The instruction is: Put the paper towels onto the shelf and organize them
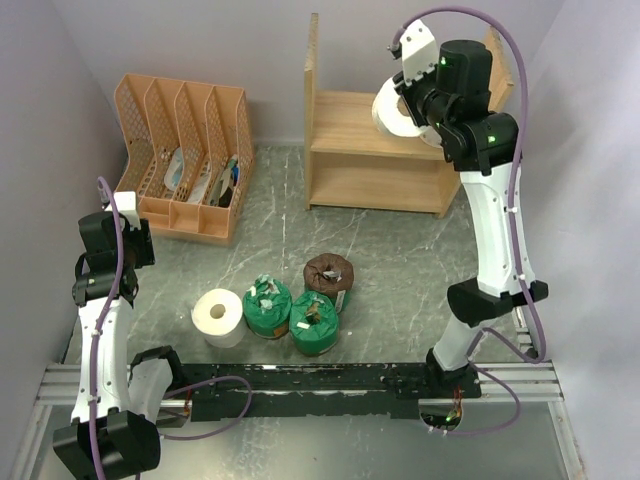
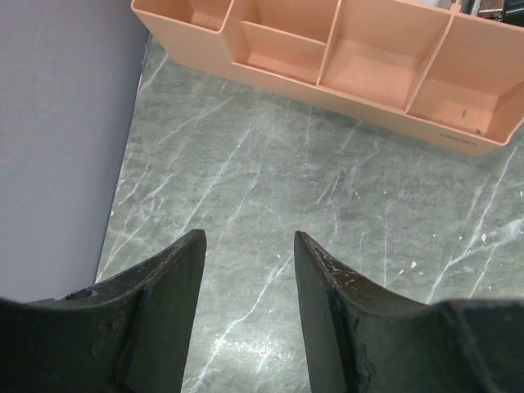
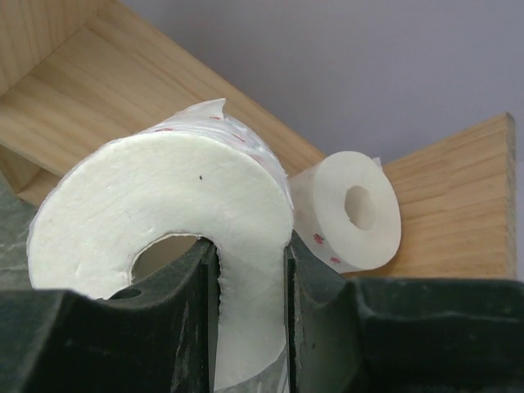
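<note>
Right gripper [image 3: 250, 319]: fingers pinch the wall of a white roll [image 3: 164, 196], one inside the hollow core, one outside. The roll is held over the upper board of the shelf [image 1: 350, 125], near a second white roll [image 3: 356, 213] lying there. Judged light, soft, easily crushed, apt to roll; the core wall is the best hold. Left gripper [image 2: 246, 270]: fingers spread, empty. Four other rolls [image 1: 267, 306] stand on the table [image 1: 400, 260]

Top external: high over the near edge of the table [image 1: 400, 260], facing down and forward, far.
Left wrist: low over the table, facing the orange file organizer [image 2: 368, 74], near.
Right wrist: very close on a white paper towel roll [image 3: 164, 205], wooden shelf [image 3: 74, 90] behind.
Shared: organizer, top and left; shelf and roll, top and right.
</note>
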Controlling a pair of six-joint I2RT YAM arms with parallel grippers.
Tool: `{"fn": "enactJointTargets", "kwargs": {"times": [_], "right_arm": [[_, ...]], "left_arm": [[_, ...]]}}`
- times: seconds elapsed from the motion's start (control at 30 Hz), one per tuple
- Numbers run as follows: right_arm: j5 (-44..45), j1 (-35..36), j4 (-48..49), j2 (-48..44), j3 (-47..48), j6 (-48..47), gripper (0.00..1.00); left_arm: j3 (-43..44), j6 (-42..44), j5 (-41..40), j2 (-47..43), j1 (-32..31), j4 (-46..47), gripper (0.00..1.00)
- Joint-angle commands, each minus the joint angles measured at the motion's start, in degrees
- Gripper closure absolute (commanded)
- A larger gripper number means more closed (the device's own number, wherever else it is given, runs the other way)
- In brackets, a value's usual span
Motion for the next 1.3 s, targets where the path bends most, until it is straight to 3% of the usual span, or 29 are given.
{"fn": "enactJointTargets", "kwargs": {"times": [0.0,0.3,0.73,1.0,1.27], "right_arm": [[-3.0,-3.3,2.3,3.1,1.5,1.8,1.00],[-8.9,-9.0,1.3,9.0,3.7,4.0,1.00],[-10.0,-9.9,0.7,12.8,4.9,4.2,1.00],[-9.0,-9.8,1.2,13.4,4.9,3.8,0.68],[-6.9,-9.8,3.6,13.2,4.5,2.9,0.50]], "left_arm": [[-0.1,0.3,1.3,-0.2,0.8,0.4,0.41],[-0.3,0.4,1.8,-0.8,0.8,0.6,0.42],[-0.1,0.9,2.8,-1.1,0.9,0.2,0.41],[-0.1,0.8,2.8,-1.1,0.9,0.2,0.41],[-0.1,0.8,2.8,-1.0,0.8,0.3,0.41]]}}
